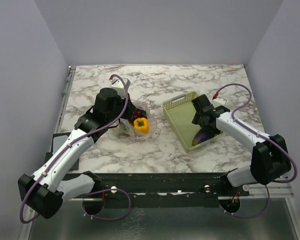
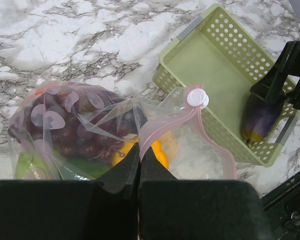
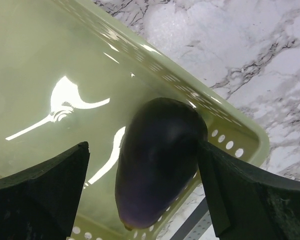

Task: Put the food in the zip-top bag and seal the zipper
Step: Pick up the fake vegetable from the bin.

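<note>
The clear zip-top bag [image 2: 90,125] lies on the marble left of the basket and holds dark red grapes [image 2: 80,132], a yellow pepper [image 2: 162,152] and something green. Its pinkish zipper [image 2: 165,122] curves open, with a white slider [image 2: 196,97] at the far end. My left gripper [image 2: 139,150] is shut on the bag's mouth edge by the strip. The purple eggplant [image 3: 157,170] lies in the near corner of the basket. My right gripper [image 3: 142,147] stands open around it, the right finger against its side and the left finger apart from it.
The yellow-green basket [image 1: 179,104] sits right of centre on the marble table [image 1: 160,80], holding only the eggplant [image 1: 202,136]. The bag [image 1: 137,125] is close to its left wall. A black rail runs along the table's near edge.
</note>
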Robot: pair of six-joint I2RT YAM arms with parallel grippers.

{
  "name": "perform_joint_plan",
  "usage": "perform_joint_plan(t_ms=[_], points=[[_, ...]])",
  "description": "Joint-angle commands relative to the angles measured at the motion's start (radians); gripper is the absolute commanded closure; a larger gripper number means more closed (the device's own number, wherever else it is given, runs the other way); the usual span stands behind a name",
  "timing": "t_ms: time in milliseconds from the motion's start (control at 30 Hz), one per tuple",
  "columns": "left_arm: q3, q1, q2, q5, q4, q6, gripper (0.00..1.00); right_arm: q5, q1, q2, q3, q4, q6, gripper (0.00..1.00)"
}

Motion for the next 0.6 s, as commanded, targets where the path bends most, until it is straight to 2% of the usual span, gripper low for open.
perform_joint_plan(t_ms=[0,333,567], points=[[-0.01,-0.004,-0.023,0.016,0.031,0.001,1.0,-0.024,-0.011,0.023,-0.022,0.041,0.007,0.08],[-0.01,-0.004,-0.022,0.017,0.03,0.003,1.0,-0.069,-0.012,0.065,-0.067,0.086,-0.005,0.11],[-0.01,-0.004,-0.021,0.014,0.03,0.002,1.0,-0.116,-0.012,0.058,-0.081,0.122,-0.023,0.22]])
